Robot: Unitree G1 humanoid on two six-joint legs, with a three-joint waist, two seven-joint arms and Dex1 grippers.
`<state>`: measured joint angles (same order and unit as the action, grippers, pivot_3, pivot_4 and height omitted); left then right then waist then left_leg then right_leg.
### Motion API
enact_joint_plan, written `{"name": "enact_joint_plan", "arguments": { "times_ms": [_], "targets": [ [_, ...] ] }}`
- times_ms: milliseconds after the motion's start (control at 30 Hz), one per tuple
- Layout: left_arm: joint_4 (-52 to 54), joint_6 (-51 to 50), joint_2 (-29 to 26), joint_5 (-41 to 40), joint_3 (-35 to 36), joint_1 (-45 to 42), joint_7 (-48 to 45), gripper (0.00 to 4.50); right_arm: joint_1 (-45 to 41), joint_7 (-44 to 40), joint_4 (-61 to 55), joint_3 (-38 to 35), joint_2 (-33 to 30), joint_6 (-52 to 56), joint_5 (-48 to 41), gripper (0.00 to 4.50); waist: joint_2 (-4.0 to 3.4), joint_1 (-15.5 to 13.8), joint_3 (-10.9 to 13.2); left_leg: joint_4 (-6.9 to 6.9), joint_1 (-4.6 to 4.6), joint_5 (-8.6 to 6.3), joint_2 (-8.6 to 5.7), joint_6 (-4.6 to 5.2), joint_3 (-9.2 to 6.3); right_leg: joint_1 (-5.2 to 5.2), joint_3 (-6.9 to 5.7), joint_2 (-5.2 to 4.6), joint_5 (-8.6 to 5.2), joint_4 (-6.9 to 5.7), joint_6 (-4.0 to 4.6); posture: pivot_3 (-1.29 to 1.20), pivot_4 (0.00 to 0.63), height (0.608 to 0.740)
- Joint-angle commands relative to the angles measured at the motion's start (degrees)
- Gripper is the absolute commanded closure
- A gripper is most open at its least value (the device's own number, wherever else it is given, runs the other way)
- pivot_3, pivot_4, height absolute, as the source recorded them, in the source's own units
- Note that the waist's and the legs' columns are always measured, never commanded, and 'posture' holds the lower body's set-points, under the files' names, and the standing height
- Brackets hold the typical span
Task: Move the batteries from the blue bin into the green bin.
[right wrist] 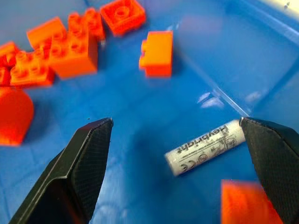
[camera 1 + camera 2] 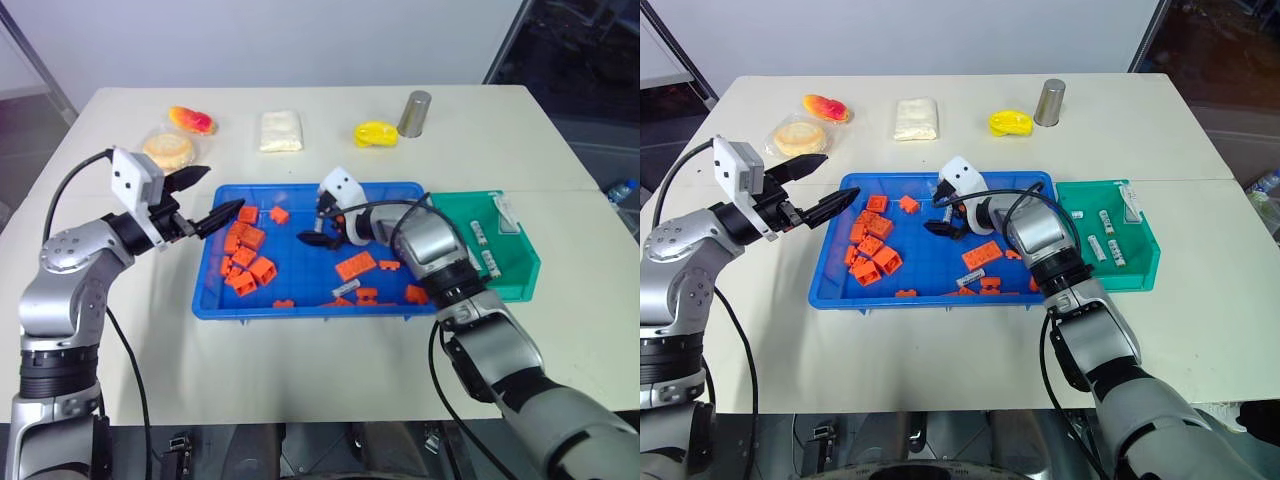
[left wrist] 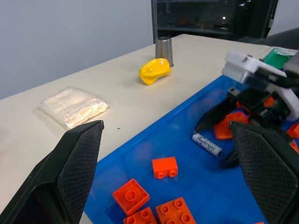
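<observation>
The blue bin lies mid-table with several orange bricks in it. My right gripper is open low over its far middle, its fingers on either side of one battery lying flat on the blue floor; I cannot tell if they touch it. A second battery lies near the bin's front rim among bricks. The green bin stands against the blue bin's right side and holds four batteries. My left gripper hovers open and empty at the blue bin's far left corner.
Along the table's far side stand a grey metal cup, a yellow toy, a white packet, a wrapped round bun and an orange-red toy fruit. A loose orange brick lies near the battery.
</observation>
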<state>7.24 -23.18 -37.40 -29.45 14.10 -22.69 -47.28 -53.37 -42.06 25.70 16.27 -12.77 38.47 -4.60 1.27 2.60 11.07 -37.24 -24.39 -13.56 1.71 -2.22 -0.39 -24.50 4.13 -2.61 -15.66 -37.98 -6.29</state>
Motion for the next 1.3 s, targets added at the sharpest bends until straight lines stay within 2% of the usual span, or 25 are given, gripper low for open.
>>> {"name": "enact_joint_plan", "arguments": {
  "times_ms": [33, 400, 500, 600, 833, 1000, 1167, 1300],
  "targets": [
    [2.1, 1.1, -0.1, -0.6, 0.6, -0.5, 0.3, 0.0, -0.5, 0.0, 0.5, 2.3, 0.0, 0.1, 2.6, 0.05, 0.0, 0.0, 0.0, 0.0, 0.01, 0.0, 0.0, 0.0, 0.0, 0.0, 0.0, 0.0, 0.0, 0.0, 0.0, 0.0, 0.15, 0.74],
    [2.1, 2.3, 1.6, 0.4, -0.1, -0.4, 1.6, 0.0, -3.3, 0.0, 7.3, 2.9, 3.4, -2.4, 5.4, 0.05, 0.0, 0.0, 0.0, 0.0, 0.02, 0.01, 0.0, -0.02, 0.0, 0.01, 0.0, 0.0, 0.0, -0.02, 0.0, 0.0, 0.15, 0.74],
    [2.2, 2.5, 1.7, 0.3, -0.3, -0.3, 1.7, 0.0, -3.6, 0.0, 8.8, 2.8, 3.7, -3.4, 6.0, 0.9, 0.01, 0.0, 0.0, 0.0, 0.03, 0.01, 0.0, -0.02, 0.0, 0.03, 0.0, -0.01, 0.0, -0.01, 0.01, 0.0, 0.15, 0.74],
    [2.0, 2.7, 1.7, 0.3, -0.3, -0.3, 1.7, 0.0, -3.7, -0.1, 9.4, 2.7, 3.6, -4.3, 6.6, 2.37, 0.01, 0.0, 0.0, 0.0, 0.04, 0.01, 0.0, -0.02, -0.01, 0.03, 0.0, 0.0, 0.0, -0.02, 0.01, 0.0, 0.15, 0.74],
    [1.6, 3.1, 1.9, 0.5, -0.6, -0.5, 1.7, 0.0, -3.9, 0.3, 7.9, 0.9, 3.4, -5.5, 6.0, 2.37, 0.01, 0.0, 0.0, 0.0, 0.04, 0.01, 0.0, -0.02, 0.0, 0.03, 0.0, -0.01, 0.0, -0.02, 0.01, 0.0, 0.15, 0.74],
    [1.1, 3.6, 1.6, 0.4, -0.7, -0.4, 1.5, 0.0, -6.8, 0.1, 2.0, -3.2, 2.8, -2.7, 3.1, 2.37, 0.0, 0.0, 0.0, 0.0, 0.02, 0.01, 0.0, -0.02, -0.01, 0.02, 0.0, -0.01, 0.0, -0.02, 0.01, 0.0, 0.15, 0.74],
    [0.8, 4.0, 1.5, 0.4, -0.8, -0.3, 1.3, 0.0, -7.6, 0.8, -4.3, -4.2, 0.9, 4.1, 2.5, 0.05, 0.0, 0.0, 0.0, 0.03, 0.02, 0.01, 0.0, -0.02, -0.02, 0.0, -0.01, 0.01, 0.0, -0.02, 0.01, 0.0, 0.15, 0.74],
    [0.3, 4.5, 1.7, 0.6, -0.8, -0.3, 1.3, 0.0, -5.9, 4.8, -9.6, -7.4, 1.7, 13.7, 0.9, 0.05, 0.0, 0.0, 0.0, 0.03, 0.02, 0.01, 0.0, -0.02, -0.01, -0.01, 0.0, 0.0, 0.0, -0.02, 0.01, 0.0, 0.15, 0.74]
  ]
}}
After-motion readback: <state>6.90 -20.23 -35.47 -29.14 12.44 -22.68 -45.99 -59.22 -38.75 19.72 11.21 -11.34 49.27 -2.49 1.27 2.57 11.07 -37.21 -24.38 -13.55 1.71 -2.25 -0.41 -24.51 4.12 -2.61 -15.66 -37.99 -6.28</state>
